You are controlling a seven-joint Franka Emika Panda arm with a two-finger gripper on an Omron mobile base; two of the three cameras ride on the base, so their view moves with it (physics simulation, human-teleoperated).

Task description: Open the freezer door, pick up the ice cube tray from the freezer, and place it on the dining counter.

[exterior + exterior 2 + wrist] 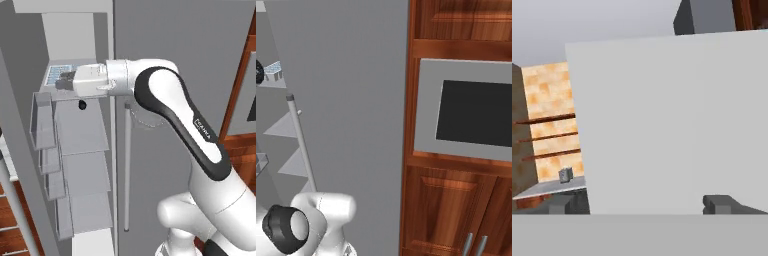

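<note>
Freezer open, hand reached in toward the tray

The freezer door (pixel 20 165) is swung wide, and the gripper (pixel 62 81) is brought level with the upper shelf (pixel 80 95), its fingers (pixel 724 204) spread wide with nothing held, presumably so that the ice cube tray (pixel 56 73) can be straddled. The tray lies flat at the shelf's back left corner, just beyond the fingers. Pale grey shelves are stacked below; the wider fridge door (pixel 351 100) stays shut beside reddish wood cabinets (pixel 456 210) and a built-in oven (pixel 471 112).
</note>
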